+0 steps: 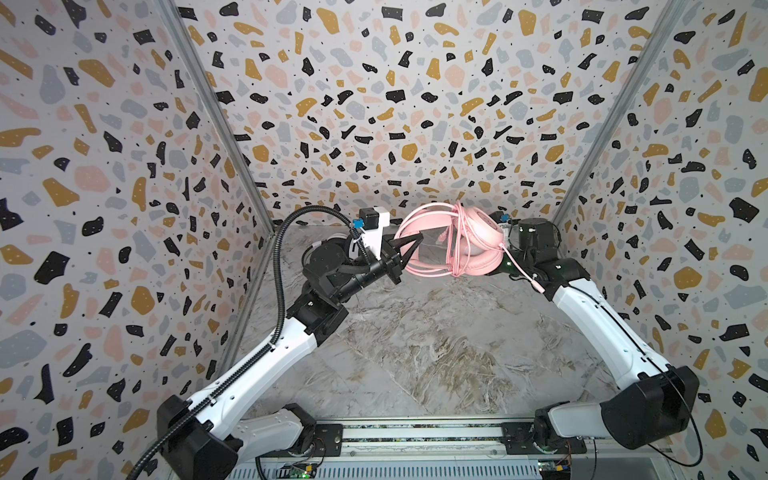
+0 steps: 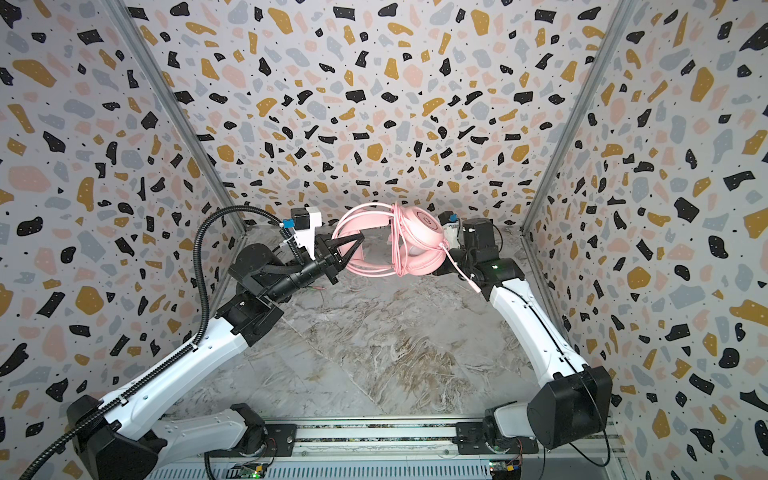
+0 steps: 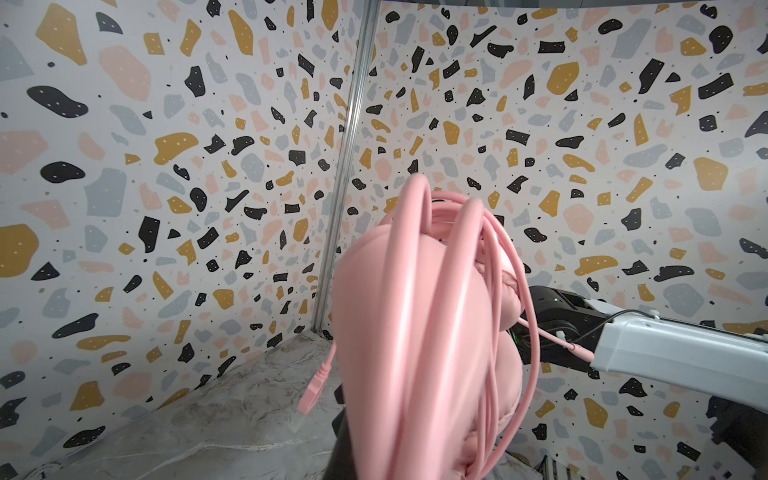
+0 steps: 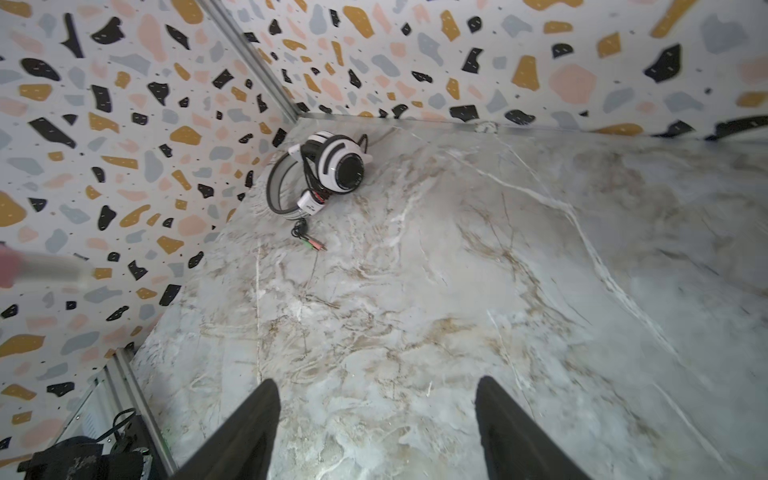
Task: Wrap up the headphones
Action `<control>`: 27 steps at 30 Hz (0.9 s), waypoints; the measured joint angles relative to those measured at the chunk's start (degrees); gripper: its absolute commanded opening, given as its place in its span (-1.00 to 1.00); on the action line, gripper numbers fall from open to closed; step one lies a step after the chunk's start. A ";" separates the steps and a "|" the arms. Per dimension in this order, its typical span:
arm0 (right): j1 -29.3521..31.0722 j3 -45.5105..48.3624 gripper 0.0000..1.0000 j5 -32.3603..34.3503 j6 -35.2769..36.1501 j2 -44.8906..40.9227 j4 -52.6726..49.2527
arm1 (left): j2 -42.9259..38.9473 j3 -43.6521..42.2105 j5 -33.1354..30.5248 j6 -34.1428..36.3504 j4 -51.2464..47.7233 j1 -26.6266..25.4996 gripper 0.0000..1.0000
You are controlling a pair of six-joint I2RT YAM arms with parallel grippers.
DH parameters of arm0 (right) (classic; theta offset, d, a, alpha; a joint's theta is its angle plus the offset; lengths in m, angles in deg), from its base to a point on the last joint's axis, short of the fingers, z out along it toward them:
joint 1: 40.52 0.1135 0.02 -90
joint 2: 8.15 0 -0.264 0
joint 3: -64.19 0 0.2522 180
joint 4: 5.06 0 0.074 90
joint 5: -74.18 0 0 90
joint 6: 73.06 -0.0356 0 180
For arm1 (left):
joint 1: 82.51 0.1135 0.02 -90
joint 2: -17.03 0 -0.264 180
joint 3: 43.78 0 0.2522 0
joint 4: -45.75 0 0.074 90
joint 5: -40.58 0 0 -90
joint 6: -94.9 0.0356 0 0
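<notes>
In both top views the left gripper (image 1: 417, 239) (image 2: 358, 237) has its fingers pressed together on the headband of the pink headset (image 1: 473, 245) (image 2: 419, 232). The headset hangs in the air above the marble worktop (image 1: 415, 353), near the back wall. The pink cable (image 1: 456, 249) is looped several times around the earcups, and its loose end lies over the right arm (image 1: 582, 307).

In the left wrist view the pink headset (image 3: 415, 332) fills the centre, and a pink plug (image 3: 313, 386) hangs beside it.

In the right wrist view the fingers (image 4: 257, 424) of the right gripper (image 4: 378, 386) are wide apart with nothing between them. The white-and-black headset (image 4: 332, 170) lies on the worktop in a corner, with its plugs (image 4: 313, 246) just beside it.
</notes>
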 measured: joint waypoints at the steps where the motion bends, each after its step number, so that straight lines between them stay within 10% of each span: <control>1: -1.33 1.38 0.52 1.11 -0.55 -1.38 -0.57 | -0.17 -0.02 -0.52 0.48 -0.68 0.00 -1.00; 14: -5.25 -2.64 0.56 6.54 -1.27 -16.39 -3.39 | -0.98 -4.59 -4.11 3.98 -3.82 0.31 -1.00; 27: 15.96 -34.01 0.61 6.43 6.51 0.92 -14.62 | -0.87 -7.19 -2.56 4.63 -4.31 0.31 -1.00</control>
